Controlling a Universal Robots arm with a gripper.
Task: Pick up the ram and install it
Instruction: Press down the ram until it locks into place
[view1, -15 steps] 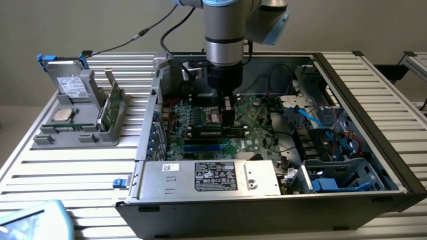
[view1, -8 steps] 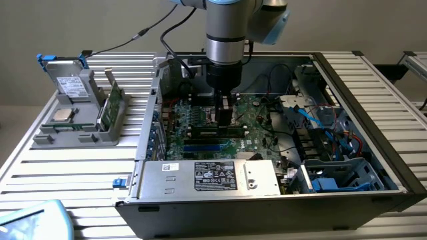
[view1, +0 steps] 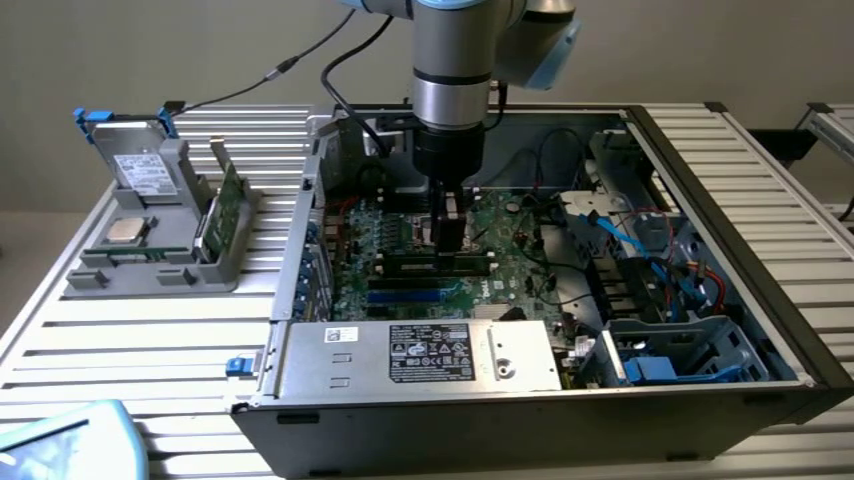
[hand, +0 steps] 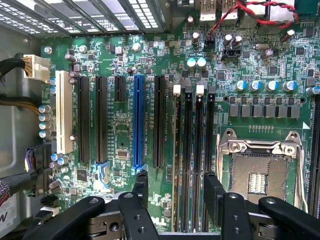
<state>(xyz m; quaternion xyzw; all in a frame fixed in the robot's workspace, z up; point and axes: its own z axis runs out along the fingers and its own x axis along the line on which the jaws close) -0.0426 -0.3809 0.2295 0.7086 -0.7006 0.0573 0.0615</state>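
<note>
- The arm (view1: 447, 80) hangs straight down, wrist vertical.
- The gripper (view1: 450, 225) points downward, its black fingers (hand: 214, 197) spread wide apart, holding nothing.

Hardly any legible txt anywhere. PSU label (view1: 430, 352), lower centre of ext. view: black block w/ white marks, too small to read. White sticker (view1: 342, 334) beside it: barcode-like, unreadable. Motherboard (hand: 125, 130) silkscreen reads "DELL"; rest too fine to read.

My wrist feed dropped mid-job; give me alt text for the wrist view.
The open, empty gripper hovers over the green motherboard, above the black memory slots. An empty processor socket sits beside them.
</note>
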